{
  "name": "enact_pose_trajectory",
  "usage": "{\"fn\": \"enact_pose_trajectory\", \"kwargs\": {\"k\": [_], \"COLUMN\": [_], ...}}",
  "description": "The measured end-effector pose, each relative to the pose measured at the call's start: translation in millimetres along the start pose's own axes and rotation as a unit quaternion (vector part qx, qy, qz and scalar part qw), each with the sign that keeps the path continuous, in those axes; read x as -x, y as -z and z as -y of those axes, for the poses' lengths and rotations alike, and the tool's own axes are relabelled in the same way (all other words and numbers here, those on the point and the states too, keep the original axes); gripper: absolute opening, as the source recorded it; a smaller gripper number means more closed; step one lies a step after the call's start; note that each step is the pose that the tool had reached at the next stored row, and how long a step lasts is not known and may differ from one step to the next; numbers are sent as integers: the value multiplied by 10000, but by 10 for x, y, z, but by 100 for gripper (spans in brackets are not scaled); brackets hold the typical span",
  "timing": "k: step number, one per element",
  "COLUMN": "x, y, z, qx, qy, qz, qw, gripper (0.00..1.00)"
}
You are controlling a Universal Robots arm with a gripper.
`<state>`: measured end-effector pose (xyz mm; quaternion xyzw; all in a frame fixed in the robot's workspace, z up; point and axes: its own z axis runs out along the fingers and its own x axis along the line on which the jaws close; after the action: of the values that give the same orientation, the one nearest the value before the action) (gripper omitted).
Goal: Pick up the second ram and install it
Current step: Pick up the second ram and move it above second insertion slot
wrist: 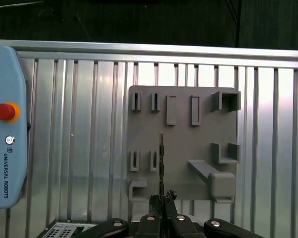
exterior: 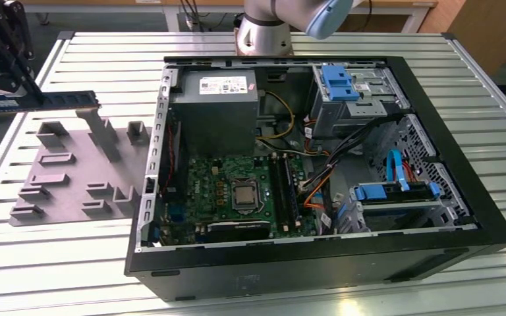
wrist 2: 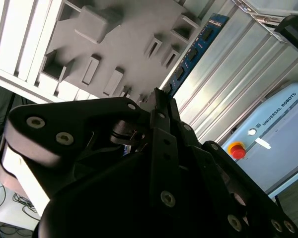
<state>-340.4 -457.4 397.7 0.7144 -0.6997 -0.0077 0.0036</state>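
Observation:
The second ram [exterior: 64, 100], a thin blue-green stick with dark chips, hangs level above the grey holder plate [exterior: 68, 174] at the exterior view's left. My gripper [exterior: 31, 99] is shut on it, with about half of the stick jutting toward the computer case. In the second wrist view the ram [wrist 2: 194, 49] runs out from between the black fingers [wrist 2: 159, 101]. It appears edge-on as a thin dark line [wrist: 161, 161] over the plate [wrist: 184, 148] in the first wrist view. The black memory slots [exterior: 281, 187] lie on the green motherboard [exterior: 209, 191] inside the open case.
The open black computer case [exterior: 464, 217] fills the middle and right of the slatted metal table [exterior: 68, 263], with a grey power supply [exterior: 213, 108], blue drive brackets [exterior: 337, 82] and loose cables. A teach pendant [wrist: 5, 129] lies beside the plate. The arm's base [exterior: 262, 33] stands behind the case.

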Motion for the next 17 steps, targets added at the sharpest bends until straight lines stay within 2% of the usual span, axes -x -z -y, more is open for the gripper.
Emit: {"fn": "enact_pose_trajectory", "kwargs": {"k": [17], "x": [-2], "y": [1], "z": [80], "qx": [0], "qy": [0], "qz": [0], "qw": [10000], "gripper": [14]}}
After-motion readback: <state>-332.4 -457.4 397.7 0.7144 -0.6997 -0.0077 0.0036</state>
